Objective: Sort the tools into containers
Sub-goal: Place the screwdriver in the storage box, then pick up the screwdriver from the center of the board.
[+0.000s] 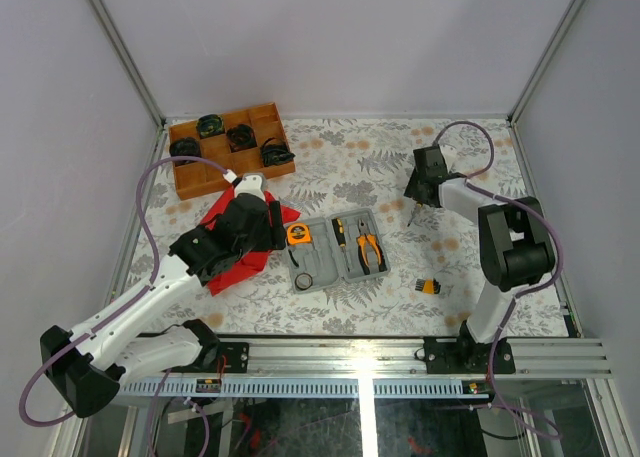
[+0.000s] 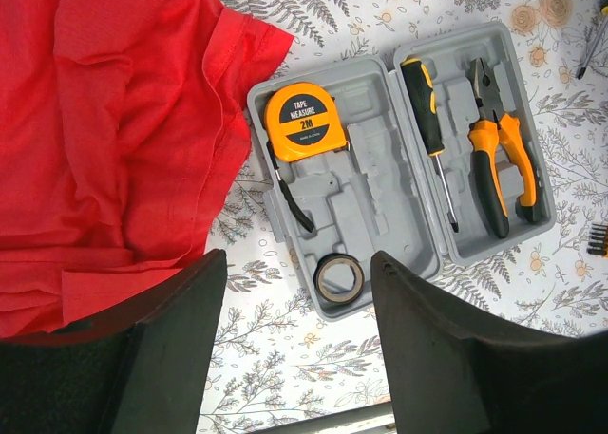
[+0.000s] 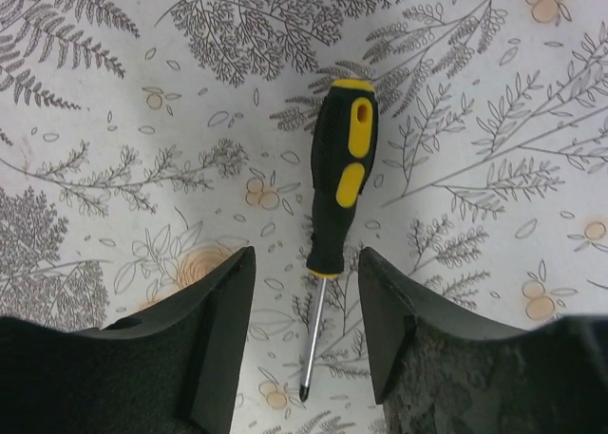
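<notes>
The grey tool case (image 1: 335, 267) (image 2: 380, 182) lies open in the middle of the table. In it sit an orange tape measure (image 2: 304, 121) (image 1: 298, 234), a black-and-yellow screwdriver (image 2: 425, 106) (image 1: 339, 233), orange-and-black pliers (image 2: 499, 159) (image 1: 370, 251) and a roll of black tape (image 2: 338, 276). My left gripper (image 2: 297, 263) (image 1: 272, 222) hangs open and empty just left of the case. A second screwdriver (image 3: 344, 168) (image 1: 412, 215) lies loose on the table at the right. My right gripper (image 3: 306, 258) (image 1: 418, 192) is open above it, fingers either side of its shaft. A stubby black-yellow piece (image 1: 429, 286) lies right of the case.
A red cloth (image 1: 235, 262) (image 2: 104, 140) lies under my left arm, touching the case's left side. A brown wooden tray (image 1: 215, 172) at the back left holds several black coiled bundles (image 1: 240, 135). Metal posts and grey walls close in the table.
</notes>
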Controlling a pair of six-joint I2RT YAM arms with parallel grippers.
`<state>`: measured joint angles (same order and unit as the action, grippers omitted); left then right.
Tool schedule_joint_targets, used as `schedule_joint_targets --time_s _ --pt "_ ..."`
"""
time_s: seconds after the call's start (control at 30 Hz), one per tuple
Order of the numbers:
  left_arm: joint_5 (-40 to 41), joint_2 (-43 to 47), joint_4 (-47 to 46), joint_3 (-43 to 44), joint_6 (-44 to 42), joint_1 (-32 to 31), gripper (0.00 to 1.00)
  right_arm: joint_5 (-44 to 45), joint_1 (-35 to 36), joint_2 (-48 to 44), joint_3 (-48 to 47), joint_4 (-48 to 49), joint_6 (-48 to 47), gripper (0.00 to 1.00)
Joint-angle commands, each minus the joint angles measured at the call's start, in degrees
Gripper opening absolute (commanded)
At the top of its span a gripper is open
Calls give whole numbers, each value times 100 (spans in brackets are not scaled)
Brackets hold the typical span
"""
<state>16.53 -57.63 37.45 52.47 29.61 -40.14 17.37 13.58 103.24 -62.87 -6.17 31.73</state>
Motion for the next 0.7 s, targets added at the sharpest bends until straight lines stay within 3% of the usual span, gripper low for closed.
schedule_joint_targets --time_s 0.0,0.67 --pt "116 59 30 -61 -130 -12 61 142 -63 253 -443 -1 -61 52" --pt "140 84 38 -59 -122 -2 61 4 -120 1025 -947 -552 -230 45"
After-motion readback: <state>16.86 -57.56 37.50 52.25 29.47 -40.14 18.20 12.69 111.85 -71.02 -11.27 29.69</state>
